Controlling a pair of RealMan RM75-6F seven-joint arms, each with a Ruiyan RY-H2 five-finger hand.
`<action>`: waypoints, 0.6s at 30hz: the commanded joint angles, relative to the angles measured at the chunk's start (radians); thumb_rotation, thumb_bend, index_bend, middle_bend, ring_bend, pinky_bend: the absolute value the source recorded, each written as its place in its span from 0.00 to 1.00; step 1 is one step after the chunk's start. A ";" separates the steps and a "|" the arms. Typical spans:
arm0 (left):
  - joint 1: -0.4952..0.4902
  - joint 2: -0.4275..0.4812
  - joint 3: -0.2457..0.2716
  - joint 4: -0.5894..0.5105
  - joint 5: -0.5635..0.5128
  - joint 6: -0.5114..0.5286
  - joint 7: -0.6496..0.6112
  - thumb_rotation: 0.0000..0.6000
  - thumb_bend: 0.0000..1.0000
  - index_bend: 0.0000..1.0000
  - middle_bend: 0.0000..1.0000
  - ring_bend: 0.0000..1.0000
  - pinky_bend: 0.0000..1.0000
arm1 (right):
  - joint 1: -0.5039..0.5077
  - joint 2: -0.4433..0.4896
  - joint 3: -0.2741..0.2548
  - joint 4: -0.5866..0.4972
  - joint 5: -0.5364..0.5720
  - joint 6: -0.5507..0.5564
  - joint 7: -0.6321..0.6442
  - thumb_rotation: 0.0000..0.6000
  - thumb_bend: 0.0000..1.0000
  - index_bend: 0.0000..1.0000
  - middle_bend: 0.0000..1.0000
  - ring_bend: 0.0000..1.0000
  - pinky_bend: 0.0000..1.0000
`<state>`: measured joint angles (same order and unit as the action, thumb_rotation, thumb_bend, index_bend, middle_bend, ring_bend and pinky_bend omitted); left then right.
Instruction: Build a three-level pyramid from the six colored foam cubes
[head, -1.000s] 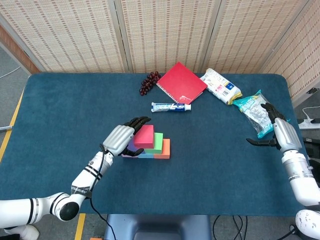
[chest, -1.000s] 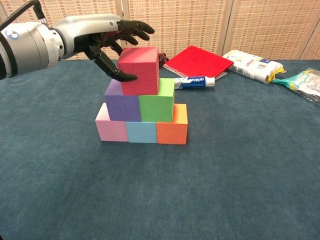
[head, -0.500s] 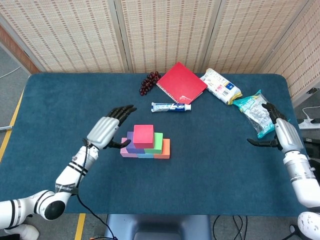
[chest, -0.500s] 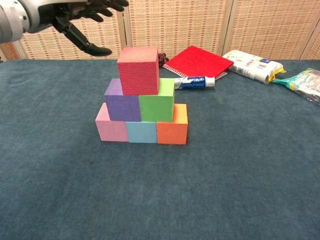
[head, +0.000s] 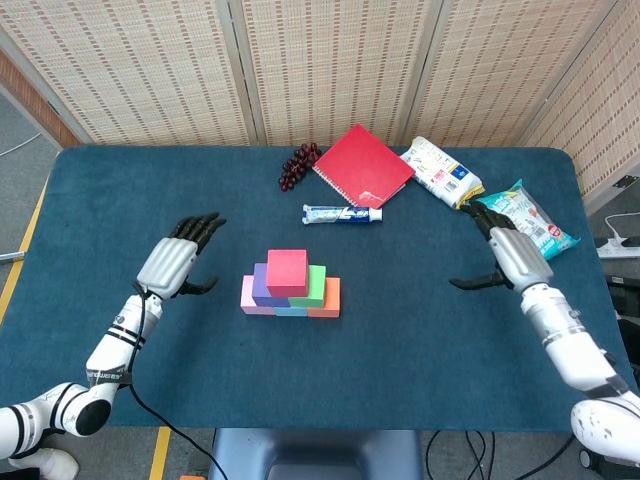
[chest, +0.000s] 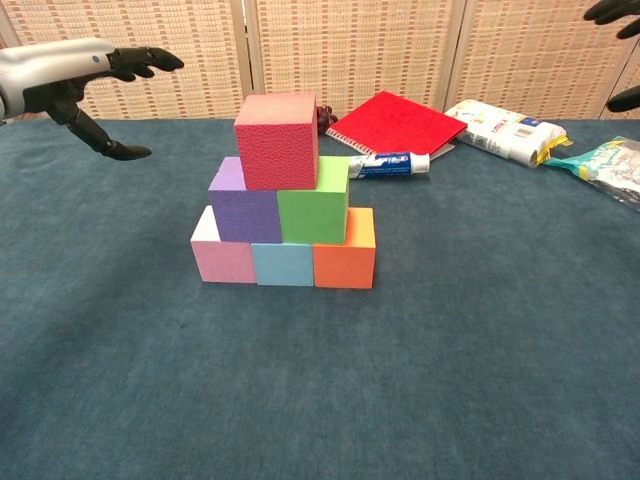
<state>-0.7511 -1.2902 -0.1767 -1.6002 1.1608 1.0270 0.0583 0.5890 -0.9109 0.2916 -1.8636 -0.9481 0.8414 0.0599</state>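
Foam cubes (chest: 284, 210) stand stacked three levels high mid-tabletop (head: 420, 330), red cube (head: 287, 272) on top; left hand (head: 172, 265) and right hand (head: 508, 258) both spread, empty.

On the blue cloth table (chest: 480, 380) stands a finished little pyramid: a pink cube (chest: 222, 258), a light blue cube (chest: 282, 265) and an orange cube (chest: 344, 260) side by side at the bottom, a purple cube (chest: 244, 212) and a green cube (chest: 314, 213) on them, and a red cube (chest: 276, 141) on top. The left hand (chest: 75, 80) hangs off to the left, well apart from the stack, fingers spread and holding nothing. Only dark fingertips of the right hand (chest: 618, 12) show at the upper right edge. Behind the stack lie a red notebook (chest: 400, 122), a toothpaste tube (chest: 390, 164) just in front of it, and two snack packets (chest: 505, 130) to the right
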 joint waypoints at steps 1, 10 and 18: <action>0.006 -0.057 0.016 0.068 0.047 -0.007 -0.044 1.00 0.29 0.00 0.00 0.00 0.05 | 0.112 -0.072 0.002 0.034 0.113 -0.056 -0.110 1.00 0.05 0.00 0.06 0.00 0.03; -0.007 -0.149 0.015 0.169 0.092 -0.031 -0.099 1.00 0.29 0.00 0.00 0.00 0.04 | 0.308 -0.245 -0.032 0.143 0.332 -0.085 -0.276 1.00 0.00 0.00 0.03 0.00 0.00; -0.020 -0.191 0.006 0.221 0.114 -0.056 -0.148 1.00 0.29 0.00 0.00 0.00 0.04 | 0.405 -0.371 -0.047 0.242 0.422 -0.086 -0.328 1.00 0.00 0.00 0.01 0.00 0.00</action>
<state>-0.7678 -1.4764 -0.1694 -1.3838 1.2709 0.9753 -0.0850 0.9807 -1.2622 0.2485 -1.6381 -0.5376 0.7561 -0.2575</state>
